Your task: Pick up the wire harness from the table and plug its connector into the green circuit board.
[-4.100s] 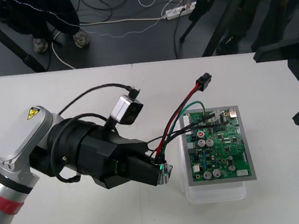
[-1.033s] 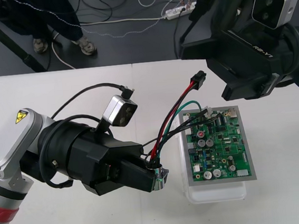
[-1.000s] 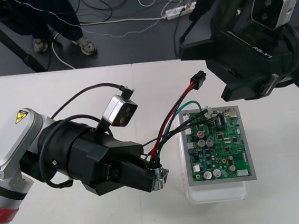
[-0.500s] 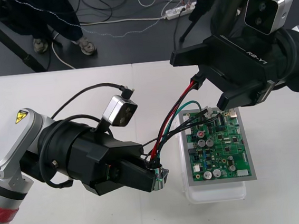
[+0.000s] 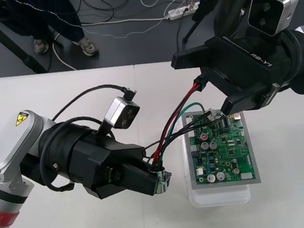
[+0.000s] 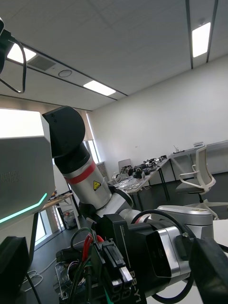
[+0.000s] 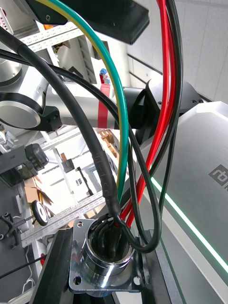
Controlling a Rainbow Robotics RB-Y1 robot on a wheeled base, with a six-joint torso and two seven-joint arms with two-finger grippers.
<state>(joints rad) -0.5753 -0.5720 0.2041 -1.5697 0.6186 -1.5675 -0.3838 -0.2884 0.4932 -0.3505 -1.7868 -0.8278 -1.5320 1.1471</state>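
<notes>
The left gripper [image 5: 159, 179] pinches the wire harness [image 5: 169, 126] by its metal socket [image 7: 102, 259] beside the green circuit board [image 5: 223, 150]; the right gripper [image 5: 199, 85] (jaws spread wide) flanks the black plug [image 5: 201, 82].

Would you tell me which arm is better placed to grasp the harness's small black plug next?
The right: the right gripper is open at the small black plug, while the left gripper is shut on the round metal socket.
</notes>
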